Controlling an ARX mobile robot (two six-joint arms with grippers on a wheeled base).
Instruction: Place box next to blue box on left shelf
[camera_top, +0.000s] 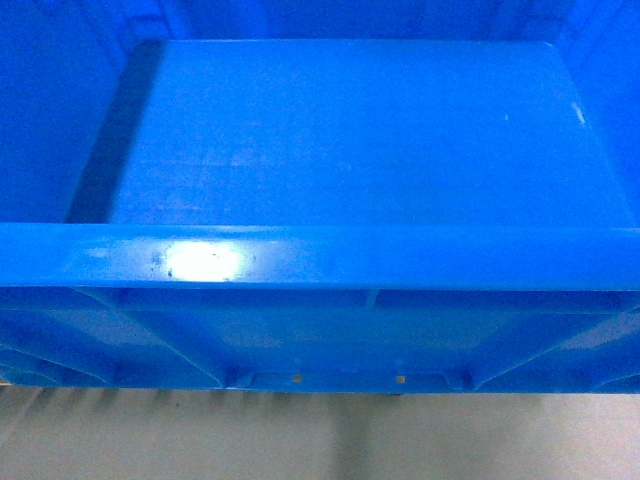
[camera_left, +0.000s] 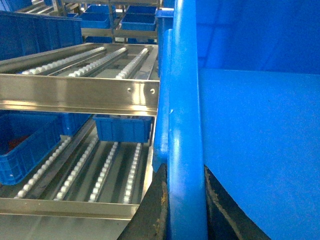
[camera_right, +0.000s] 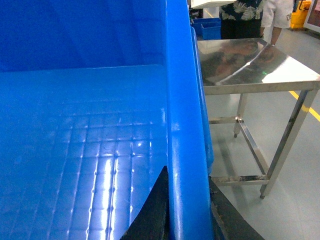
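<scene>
Left wrist view: left gripper (camera_left: 186, 215) is clamping the box (camera_left: 260, 150) by its thick rim, one dark finger (camera_left: 150, 210) pressing the outer face and the other sitting inside against the inner wall.
Right wrist view: right gripper (camera_right: 189, 210) is gripping the opposite rim of the same box (camera_right: 85, 150) in the same way, dark fingers (camera_right: 152, 210) straddling the blue edge.
Box position: it is hanging between the two grippers, filling the head view (camera_top: 340, 130), with its near rim running level across the frame and the ribbed outer wall showing below it.
Box interior: glossy floor with a grid texture is catching the light.
Left side: roller shelves (camera_left: 80, 92) in steel are standing just beside the box, on two levels.
Shelf contents: a blue crate (camera_left: 27, 145) is sitting on the lower rollers, a smaller blue bin (camera_left: 122, 127) farther back.
Right side: a steel table (camera_right: 255, 62) is standing near the box.
Background: a person (camera_right: 240, 17) is standing beyond the table.
Below: pale floor (camera_top: 320, 440) is showing under the box.
</scene>
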